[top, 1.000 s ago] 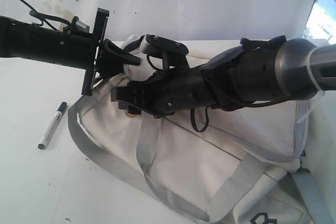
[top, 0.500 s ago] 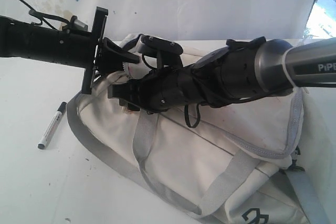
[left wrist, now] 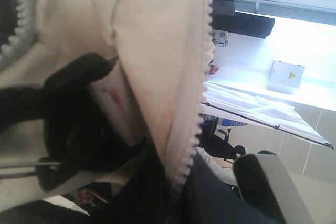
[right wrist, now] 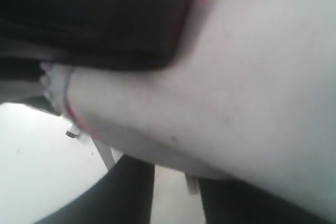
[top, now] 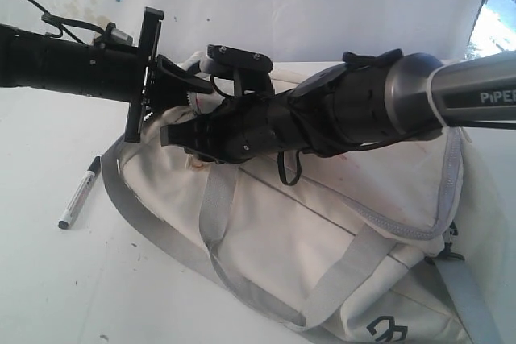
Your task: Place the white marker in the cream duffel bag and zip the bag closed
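Both sets of jaws sit at one end of the cream duffel bag [top: 322, 239] in the exterior view; the white marker [top: 81, 192] lies on the worktop [top: 48, 279] beside it, apart. Left wrist view: left jaws clenched on bag fabric. Right wrist view: blurred; right jaws' state cannot be told.
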